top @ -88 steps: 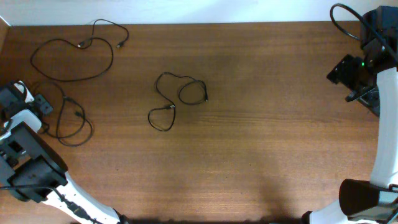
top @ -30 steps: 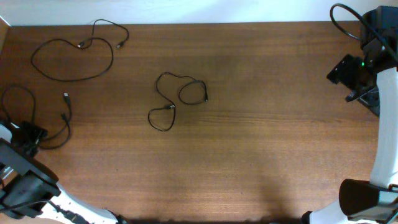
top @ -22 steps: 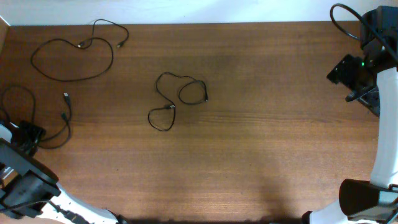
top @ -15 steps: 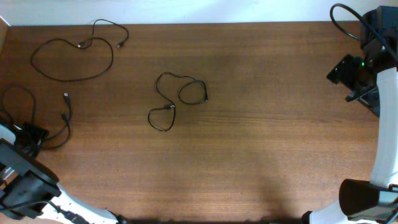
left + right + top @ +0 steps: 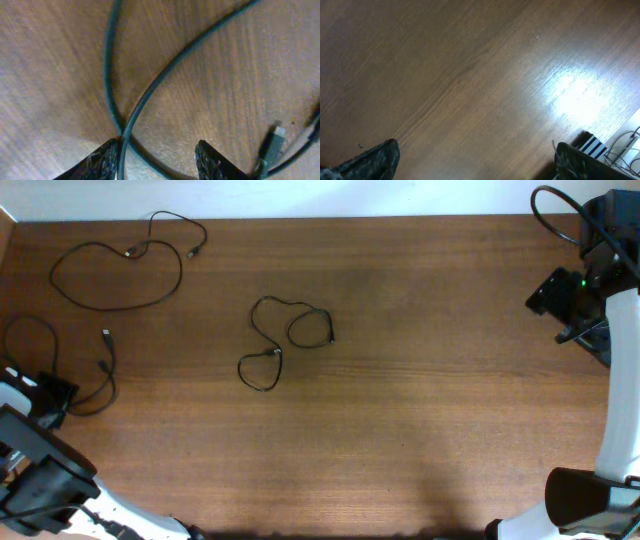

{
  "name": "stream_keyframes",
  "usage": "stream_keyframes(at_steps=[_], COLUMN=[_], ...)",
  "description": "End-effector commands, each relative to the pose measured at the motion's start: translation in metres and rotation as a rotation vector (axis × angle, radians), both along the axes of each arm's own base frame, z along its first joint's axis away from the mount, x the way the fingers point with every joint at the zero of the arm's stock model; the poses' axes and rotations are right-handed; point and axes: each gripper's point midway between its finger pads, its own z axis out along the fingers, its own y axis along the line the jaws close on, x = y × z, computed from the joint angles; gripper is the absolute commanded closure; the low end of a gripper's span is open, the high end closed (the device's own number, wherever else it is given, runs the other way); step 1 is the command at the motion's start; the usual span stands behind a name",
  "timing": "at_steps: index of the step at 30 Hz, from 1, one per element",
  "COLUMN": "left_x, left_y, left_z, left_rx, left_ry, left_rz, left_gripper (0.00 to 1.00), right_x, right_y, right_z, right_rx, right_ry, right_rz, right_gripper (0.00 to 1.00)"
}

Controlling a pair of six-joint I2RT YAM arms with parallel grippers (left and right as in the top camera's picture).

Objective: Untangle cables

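Observation:
Three thin black cables lie apart on the wooden table. One is a wide loop at the back left [image 5: 115, 275]. One is a small double loop in the middle [image 5: 285, 340]. One is at the left edge [image 5: 100, 375], with its plug ends free. My left gripper [image 5: 52, 395] is over this last cable. In the left wrist view the gripper [image 5: 157, 167] is open, and two crossing strands of that cable [image 5: 150, 95] run between its fingers, close to the left finger [image 5: 97, 162]. A silvery plug [image 5: 274, 142] lies to the right. My right gripper [image 5: 548, 295] is open and empty at the far right, above bare wood [image 5: 477, 167].
The table's left edge is right beside my left arm [image 5: 40, 470]. A thick black arm cable [image 5: 555, 210] arches at the back right. In the right wrist view a striped object [image 5: 594, 145] and loose wires show past the table's edge.
Since 2.9 s ago my left gripper has moved toward the front along the left edge, and the left cable has been drawn out with it. In the last second almost nothing has moved.

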Motion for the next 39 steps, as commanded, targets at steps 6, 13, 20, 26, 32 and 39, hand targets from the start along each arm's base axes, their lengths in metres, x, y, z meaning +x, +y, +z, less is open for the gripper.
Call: stream_keyframes(at_steps=[6,13,20,26,32,39], left_x=[0.029,0.048,0.061,0.079,0.151,0.155], left_y=[-0.025,-0.005,0.013,-0.054,-0.279,-0.437], left_z=[-0.007,0.006,0.113,0.233,0.231,0.237], left_rx=[-0.002,0.089,0.238,0.173,-0.002,0.347], left_ry=[-0.046,-0.124,-0.242,-0.576,-0.626,-0.467], left_rz=[-0.082,-0.089,-0.089,-0.222,-0.806,-1.238], left_gripper=[0.44,0.47,0.1,0.01,0.12,0.04], right_x=[-0.001,0.0,0.0,0.0,0.0,-0.001], right_y=[-0.001,-0.001,-0.001,-0.001,-0.001,-0.001], right_z=[-0.001,-0.001,-0.001,-0.001,-0.001,-0.001], right_rx=[0.0,0.0,0.0,0.0,0.0,0.0], right_ry=[0.004,0.004,0.004,0.004,0.004,0.004], right_rz=[-0.006,-0.006,-0.006,-0.006,-0.006,-0.006], right_gripper=[0.02,0.02,0.02,0.02,0.02,0.02])
